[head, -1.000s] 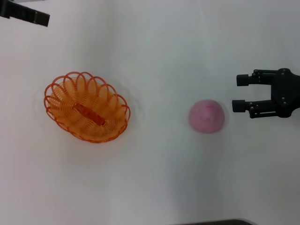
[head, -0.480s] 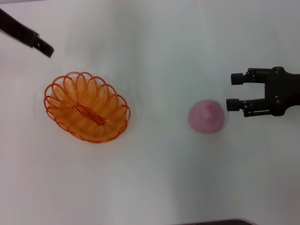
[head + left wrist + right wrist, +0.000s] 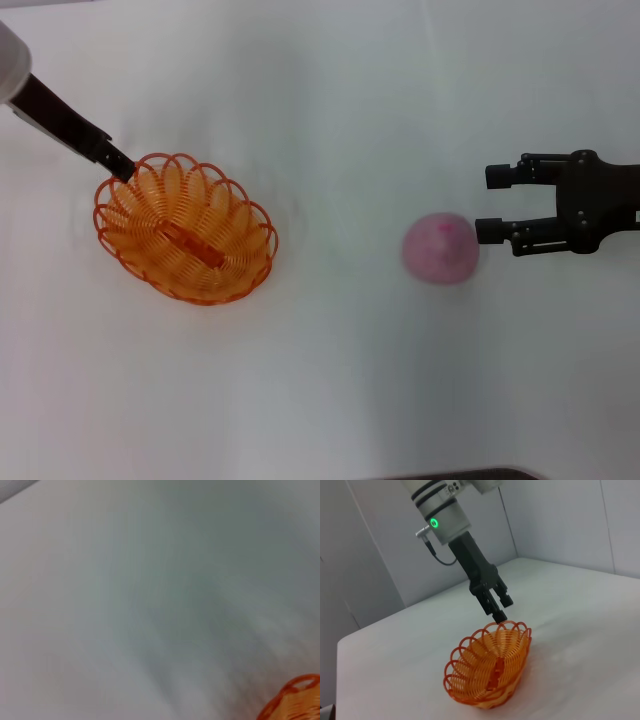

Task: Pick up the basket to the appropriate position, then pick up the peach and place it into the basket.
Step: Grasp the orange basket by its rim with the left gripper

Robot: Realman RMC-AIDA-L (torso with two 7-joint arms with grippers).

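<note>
The orange wire basket (image 3: pixel 185 240) sits on the white table at the left; it also shows in the right wrist view (image 3: pixel 490 667), and a bit of its rim shows in the left wrist view (image 3: pixel 295 700). My left gripper (image 3: pixel 118 162) is at the basket's far left rim, just above it. In the right wrist view the left gripper (image 3: pixel 501 607) has its fingers slightly apart and holds nothing. The pink peach (image 3: pixel 440 248) lies to the right. My right gripper (image 3: pixel 490 204) is open, right beside the peach, with one fingertip close to it.
The white table (image 3: pixel 330 380) carries only the basket and the peach. A dark edge (image 3: pixel 460 474) shows at the front of the table. Grey walls (image 3: pixel 370 545) stand behind the table in the right wrist view.
My left gripper has come down and right from the upper left corner to the basket's rim. My right gripper has shifted a little left toward the peach. Basket and peach have not moved.
</note>
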